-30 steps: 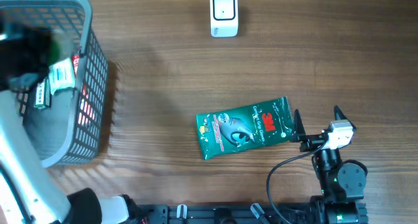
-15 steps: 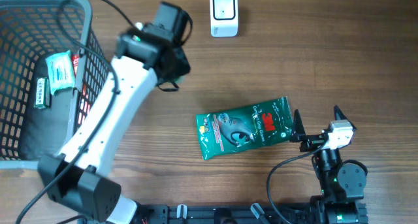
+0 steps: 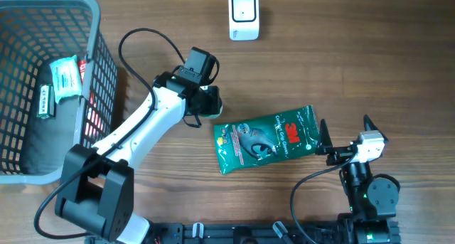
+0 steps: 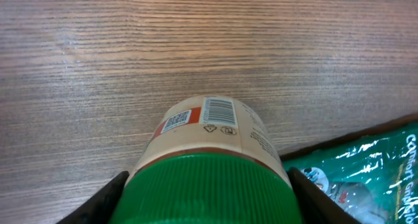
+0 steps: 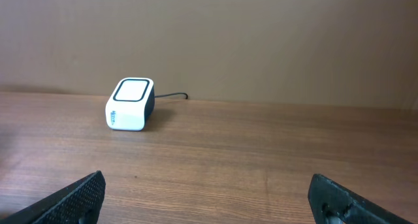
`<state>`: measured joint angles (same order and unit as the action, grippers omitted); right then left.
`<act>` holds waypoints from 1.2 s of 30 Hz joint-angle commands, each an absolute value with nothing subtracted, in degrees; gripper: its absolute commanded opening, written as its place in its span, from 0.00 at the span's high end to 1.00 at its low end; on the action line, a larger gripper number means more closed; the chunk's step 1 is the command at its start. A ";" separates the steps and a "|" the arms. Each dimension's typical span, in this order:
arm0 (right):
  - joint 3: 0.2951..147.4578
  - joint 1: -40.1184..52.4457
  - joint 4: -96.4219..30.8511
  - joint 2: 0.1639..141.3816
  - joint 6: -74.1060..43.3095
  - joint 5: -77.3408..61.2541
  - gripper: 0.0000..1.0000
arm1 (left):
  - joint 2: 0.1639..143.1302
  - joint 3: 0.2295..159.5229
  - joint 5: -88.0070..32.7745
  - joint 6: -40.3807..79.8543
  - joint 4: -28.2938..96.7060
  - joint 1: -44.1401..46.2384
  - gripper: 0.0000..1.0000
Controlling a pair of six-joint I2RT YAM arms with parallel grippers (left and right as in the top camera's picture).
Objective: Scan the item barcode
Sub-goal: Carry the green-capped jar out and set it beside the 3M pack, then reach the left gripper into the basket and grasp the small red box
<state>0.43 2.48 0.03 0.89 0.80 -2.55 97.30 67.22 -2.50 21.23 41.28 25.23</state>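
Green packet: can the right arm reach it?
Probably yes. The green packet lies below and to the left of the open right pincer, nothing between them, though the pincer points past it.

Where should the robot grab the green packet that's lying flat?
Probably by its thin right end, coming in low from the right. The packet lies flat, so only an edge gives the fingers something to pinch. The open right gripper is above and to the right of that end.

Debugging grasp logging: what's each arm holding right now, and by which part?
Left gripper holds the jar by its green cap, one jaw on each side. Right gripper is open, holding nothing.
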 commanded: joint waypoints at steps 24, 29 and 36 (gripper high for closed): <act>0.30 2.50 0.16 0.54 1.50 -3.03 0.00 | 91.24 106.87 14.74 66.48 80.73 -21.87 0.00; 0.30 2.50 0.16 0.54 1.50 -3.05 0.00 | 101.30 100.01 7.90 66.50 79.40 -25.63 0.00; 0.30 2.52 0.16 0.54 1.50 -3.03 0.00 | 105.80 83.68 3.84 66.52 64.10 -24.97 0.00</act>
<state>0.43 2.48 0.03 0.89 0.80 -2.55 105.21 88.77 5.48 65.69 67.31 -25.19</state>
